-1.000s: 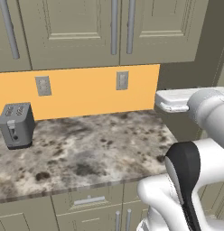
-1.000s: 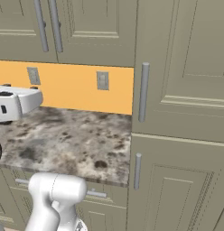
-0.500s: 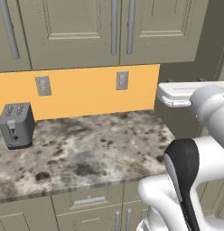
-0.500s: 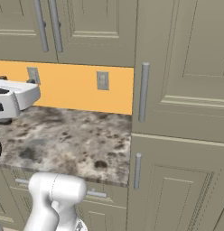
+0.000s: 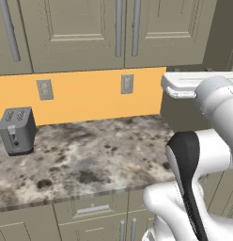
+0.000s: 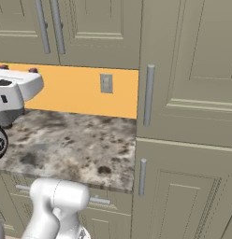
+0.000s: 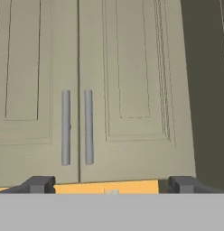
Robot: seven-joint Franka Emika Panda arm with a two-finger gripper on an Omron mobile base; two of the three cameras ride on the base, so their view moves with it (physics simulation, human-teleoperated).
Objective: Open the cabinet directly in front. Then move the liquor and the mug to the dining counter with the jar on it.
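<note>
The gripper (image 7: pixel 109 185) is hanging spread wide before the cabinet (image 7: pixel 123 67); its rigid, smooth bar handles (image 7: pixel 88 126) are offering the likeliest hold.

Grey-beige panelled upper wall cabinet (image 7: pixel 118 90), double doors shut, two vertical silver bar handles (image 7: pixel 88 127) side by side at the centre seam

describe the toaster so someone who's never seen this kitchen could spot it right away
Start at the speckled marble worktop under the orange backsplash. At its far left end stands the toaster, below a wall outlet. It is a small grey box with slots on top, the lone appliance there.
</note>
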